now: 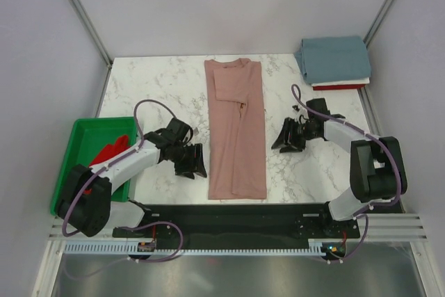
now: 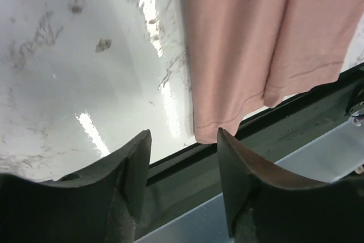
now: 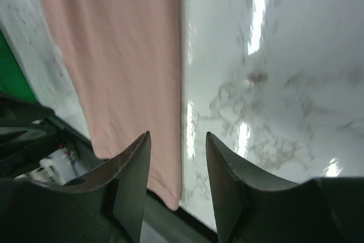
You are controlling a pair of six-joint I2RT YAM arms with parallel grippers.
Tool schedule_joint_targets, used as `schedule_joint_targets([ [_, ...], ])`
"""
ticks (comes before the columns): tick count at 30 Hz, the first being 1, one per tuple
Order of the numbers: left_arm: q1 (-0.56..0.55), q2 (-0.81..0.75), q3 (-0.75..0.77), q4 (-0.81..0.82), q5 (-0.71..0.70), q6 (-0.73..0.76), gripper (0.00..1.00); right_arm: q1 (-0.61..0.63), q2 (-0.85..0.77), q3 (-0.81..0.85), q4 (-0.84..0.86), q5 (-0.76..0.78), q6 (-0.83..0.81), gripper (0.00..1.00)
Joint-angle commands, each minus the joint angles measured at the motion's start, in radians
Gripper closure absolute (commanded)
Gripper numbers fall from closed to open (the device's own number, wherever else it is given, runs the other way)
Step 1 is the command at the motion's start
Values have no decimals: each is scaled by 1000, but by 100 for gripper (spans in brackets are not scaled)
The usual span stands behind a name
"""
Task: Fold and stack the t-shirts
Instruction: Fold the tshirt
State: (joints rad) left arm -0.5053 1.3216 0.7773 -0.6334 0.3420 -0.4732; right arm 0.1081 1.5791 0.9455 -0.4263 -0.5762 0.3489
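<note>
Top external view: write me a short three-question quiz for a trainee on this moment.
1. True or false: the left gripper holds the pink t-shirt.
2. Which colour tops the far-right stack: A pink, B grey-blue, C green?
3. Fill in: the red cloth lies in the green ____.
Key: 1 false, its jaws are open and empty; 2 B; 3 tray.

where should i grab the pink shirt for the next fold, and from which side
Probably take the pink shirt at its near hem, one corner per pincer: left pincer from the left edge, right pincer from the right. It lies flat as a long narrow strip, so the hem can be lifted toward the collar.
</note>
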Motion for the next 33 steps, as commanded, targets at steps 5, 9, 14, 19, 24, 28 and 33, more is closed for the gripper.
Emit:
schedule_joint_targets([
  [5,28,-7,-182,130,57,-231,35,67,-62,-273,-60,-182,159,47],
  [9,28,20,-222,204,106,-251,39,122,-85,-381,-48,-159,199,44],
  [14,25,86,-236,308,210,-281,49,183,-47,-392,-34,-128,236,43],
  [19,24,119,-234,308,241,-277,58,219,-15,-379,-63,-102,229,45],
  [24,16,100,-243,299,227,-277,57,238,19,-379,-55,-99,239,48],
  [28,-4,88,-246,299,230,-263,57,246,36,-361,-32,-109,254,50],
  [33,-33,85,-257,316,233,-258,68,263,47,-366,-22,-114,260,56],
])
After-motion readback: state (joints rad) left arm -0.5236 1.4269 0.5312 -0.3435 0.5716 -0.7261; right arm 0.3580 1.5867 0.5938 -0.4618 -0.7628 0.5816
